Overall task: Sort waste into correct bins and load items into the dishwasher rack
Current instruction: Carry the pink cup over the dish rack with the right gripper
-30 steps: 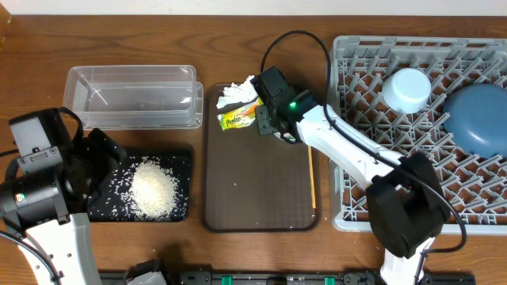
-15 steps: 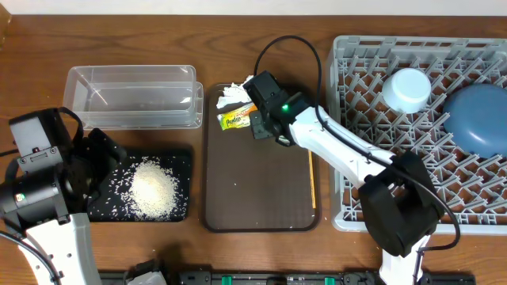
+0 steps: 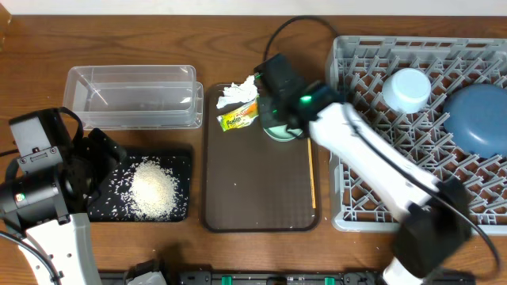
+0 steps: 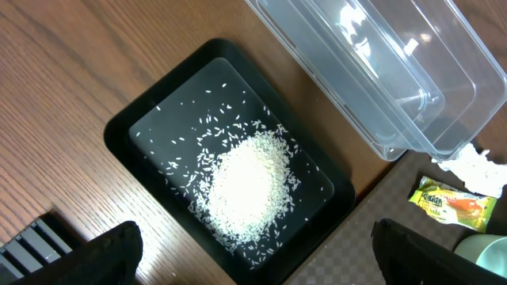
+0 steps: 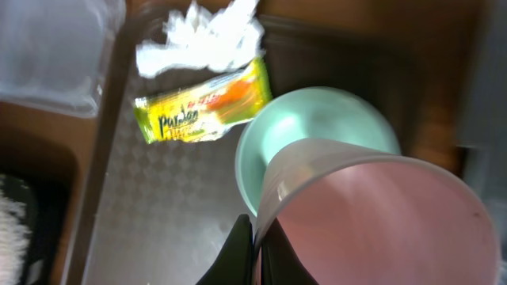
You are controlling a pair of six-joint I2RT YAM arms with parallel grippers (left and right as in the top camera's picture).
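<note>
The rack [image 3: 348, 215] holds one dark-blue dish [image 3: 475, 119] and one light-blue bowl [image 3: 408, 89], and its near rows stand free. The brown tray [image 3: 253, 190] is bare toward the front, with one stick [image 3: 312, 182] along its right edge. There is one tub [image 3: 131, 75] and one black tray [image 3: 181, 162] holding rice [image 3: 152, 190]. The right gripper [image 5: 255, 245] pinches the pink cup [image 5: 380, 222] over the green bowl [image 5: 317, 127], beside one wrapper [image 3: 239, 119] and one tissue [image 3: 236, 93]. The left gripper [image 4: 257, 257] gapes wide over the black tray.

Rice [image 3: 153, 190] lies in tray [image 3: 183, 158], tub [image 3: 131, 96] behind it.
</note>
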